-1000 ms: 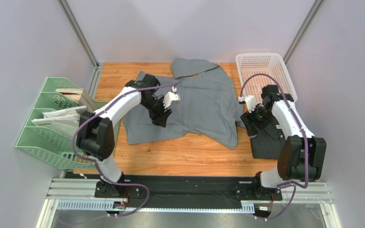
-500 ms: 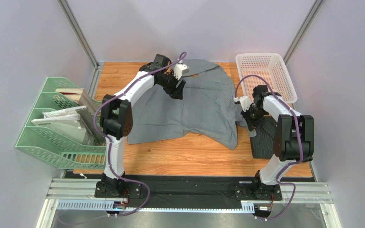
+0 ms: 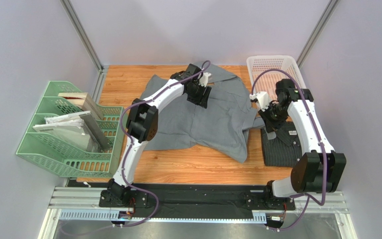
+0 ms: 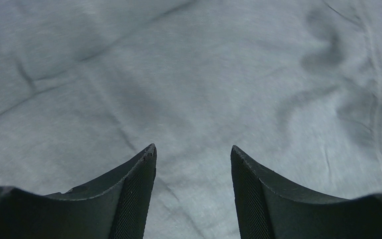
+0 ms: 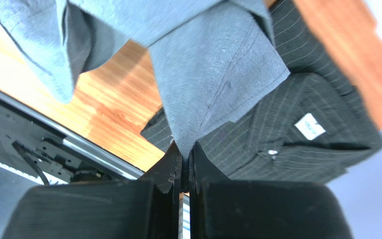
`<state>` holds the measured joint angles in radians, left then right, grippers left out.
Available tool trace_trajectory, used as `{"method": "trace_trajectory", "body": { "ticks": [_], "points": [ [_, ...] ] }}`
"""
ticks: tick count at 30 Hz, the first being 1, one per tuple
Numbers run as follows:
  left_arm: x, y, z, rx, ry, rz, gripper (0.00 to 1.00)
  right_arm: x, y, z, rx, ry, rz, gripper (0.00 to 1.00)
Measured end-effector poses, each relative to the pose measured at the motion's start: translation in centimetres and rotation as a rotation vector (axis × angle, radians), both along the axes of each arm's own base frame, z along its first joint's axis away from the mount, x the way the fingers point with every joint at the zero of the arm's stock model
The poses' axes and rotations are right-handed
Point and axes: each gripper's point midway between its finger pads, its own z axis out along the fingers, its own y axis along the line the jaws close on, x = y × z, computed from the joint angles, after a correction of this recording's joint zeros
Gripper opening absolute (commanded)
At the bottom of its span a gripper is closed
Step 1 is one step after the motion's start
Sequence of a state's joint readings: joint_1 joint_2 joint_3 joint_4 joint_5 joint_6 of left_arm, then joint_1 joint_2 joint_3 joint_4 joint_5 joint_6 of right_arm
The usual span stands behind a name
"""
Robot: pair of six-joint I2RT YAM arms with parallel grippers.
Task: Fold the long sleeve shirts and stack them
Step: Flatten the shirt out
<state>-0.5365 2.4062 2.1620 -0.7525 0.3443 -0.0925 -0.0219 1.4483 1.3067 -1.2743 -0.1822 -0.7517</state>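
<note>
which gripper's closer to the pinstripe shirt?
Right. The right gripper sits just above the pinstripe shirt, shut on the grey shirt; the left gripper hovers open over the grey shirt, farther away.

grey shirt (image 3: 213, 119): was matt woven cloth
pinstriped shirt (image 3: 282, 149): was matt cloth
table (image 3: 198, 162): was smooth wood
basket (image 3: 272, 57): was plastic mesh

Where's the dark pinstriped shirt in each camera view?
Top external: pinstriped shirt, folded, right of the grey shirt.
Left wrist: not in view; only grey shirt.
Right wrist: pinstriped shirt in the right half, behind the grey shirt.
Shared landmark: the grey shirt, in all three views.
</note>
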Motion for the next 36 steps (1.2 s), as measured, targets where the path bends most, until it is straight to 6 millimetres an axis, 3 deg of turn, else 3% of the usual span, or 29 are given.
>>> {"method": "trace_trajectory", "body": {
  "ticks": [5, 8, 11, 15, 21, 25, 31, 34, 35, 36],
  "points": [
    [0.3, 1.5, -1.2, 0.079, 0.011, 0.085, 0.59, -1.0, -0.4, 2.4, -0.031, -0.101, 0.102, 0.0],
    [0.8, 2.6, -1.7, 0.121, 0.003, 0.129, 0.56, -3.2, -1.6, 2.8, -0.096, -0.123, 0.159, 0.0],
    [1.0, 4.1, -2.5, 0.171, 0.006, 0.169, 0.55, -4.5, -2.4, 2.1, -0.113, -0.084, 0.172, 0.0],
    [1.1, 6.1, -3.7, 0.206, 0.034, 0.206, 0.56, -4.7, -2.3, 0.3, -0.089, -0.018, 0.21, 0.0],
    [1.6, 7.0, -3.2, 0.09, 0.074, 0.148, 0.64, -4.3, -1.0, -1.1, -0.004, 0.065, 0.191, 0.0],
    [-1.4, 6.9, -2.1, 0.01, 0.098, 0.038, 0.66, -1.2, -0.1, -0.2, 0.057, 0.069, 0.121, 0.0],
    [-7.6, 3.8, 5.0, -0.162, 0.011, -0.254, 0.79, 5.9, 2.3, 4.6, 0.196, -0.086, 0.046, 0.0],
    [-11.1, 2.7, 7.7, -0.213, -0.052, -0.381, 0.83, 7.7, 3.8, 7.0, 0.263, -0.146, 0.031, 0.0],
    [-12.3, 2.2, 8.0, -0.223, -0.064, -0.418, 0.89, 8.1, 4.5, 7.5, 0.285, -0.154, 0.03, 0.0],
    [-13.5, 1.5, 8.2, -0.236, -0.074, -0.454, 0.9, 8.4, 5.1, 7.8, 0.303, -0.158, 0.028, 0.0]
  ]
}}
